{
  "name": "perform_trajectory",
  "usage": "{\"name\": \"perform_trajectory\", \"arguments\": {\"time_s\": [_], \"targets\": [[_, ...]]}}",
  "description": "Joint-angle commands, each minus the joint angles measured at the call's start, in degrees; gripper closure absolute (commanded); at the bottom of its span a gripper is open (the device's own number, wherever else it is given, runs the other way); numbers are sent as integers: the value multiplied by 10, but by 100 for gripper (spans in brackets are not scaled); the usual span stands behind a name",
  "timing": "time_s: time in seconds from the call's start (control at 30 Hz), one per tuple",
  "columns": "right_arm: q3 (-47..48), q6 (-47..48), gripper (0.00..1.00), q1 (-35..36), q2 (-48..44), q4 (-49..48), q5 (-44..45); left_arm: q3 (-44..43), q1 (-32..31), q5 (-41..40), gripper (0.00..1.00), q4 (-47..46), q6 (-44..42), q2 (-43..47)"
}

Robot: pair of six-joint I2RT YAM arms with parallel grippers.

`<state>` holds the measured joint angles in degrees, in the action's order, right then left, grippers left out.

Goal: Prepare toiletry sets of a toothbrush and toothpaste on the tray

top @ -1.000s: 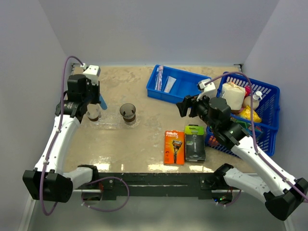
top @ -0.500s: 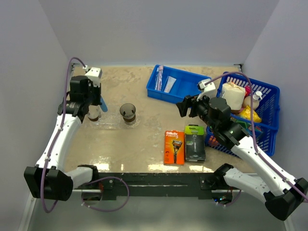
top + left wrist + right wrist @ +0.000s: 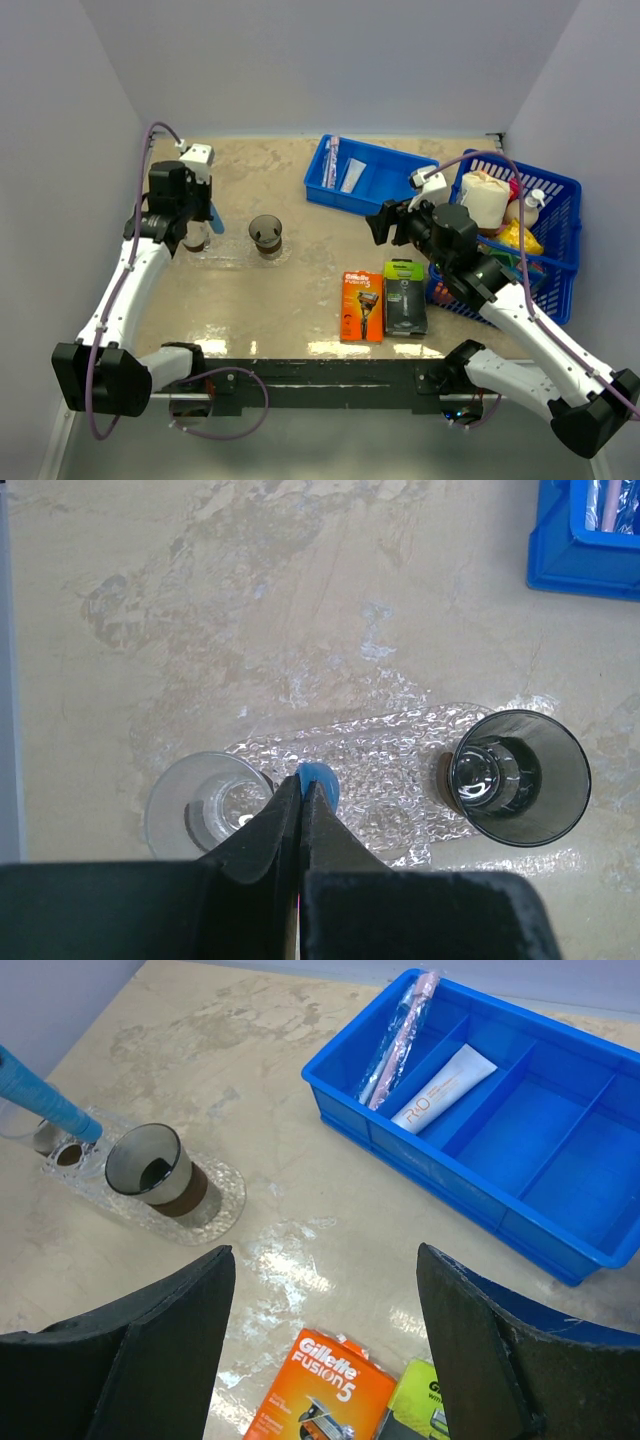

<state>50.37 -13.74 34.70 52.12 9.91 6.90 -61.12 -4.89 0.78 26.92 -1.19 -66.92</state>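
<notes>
Currently listed, working outward.

- **Toothbrush** [image 3: 318, 778]: a blue stick, tilted and clamped in our left gripper [image 3: 302, 794]. Its tip is over the tray [image 3: 385, 735], just beside the clear cup [image 3: 200, 810] at the tray's left end.
- **Darker cup** [image 3: 520, 777]: at the tray's right end.
- **Handling note:** we judge the tip should shift over the clear cup's mouth and go down inside the rim before we loosen. We should go slowly, since a light cup may tip.
- **Toothpaste** [image 3: 440, 1085]: in the blue bin [image 3: 440, 1180], well right of the tray.
- **Right gripper** [image 3: 320, 1360]: wide and empty, right of the tray.
</notes>
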Motion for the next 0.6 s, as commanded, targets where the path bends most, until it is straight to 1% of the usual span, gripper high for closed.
{"name": "perform_trajectory", "arguments": {"time_s": [0.0,0.57], "targets": [[-3,-5,24,-2,-9,-7,5,4,5,-6,100,-46,-12,2],[-6,-2,24,-2,-6,-10,3,40,5,-6,100,-82,-16,0]]}}
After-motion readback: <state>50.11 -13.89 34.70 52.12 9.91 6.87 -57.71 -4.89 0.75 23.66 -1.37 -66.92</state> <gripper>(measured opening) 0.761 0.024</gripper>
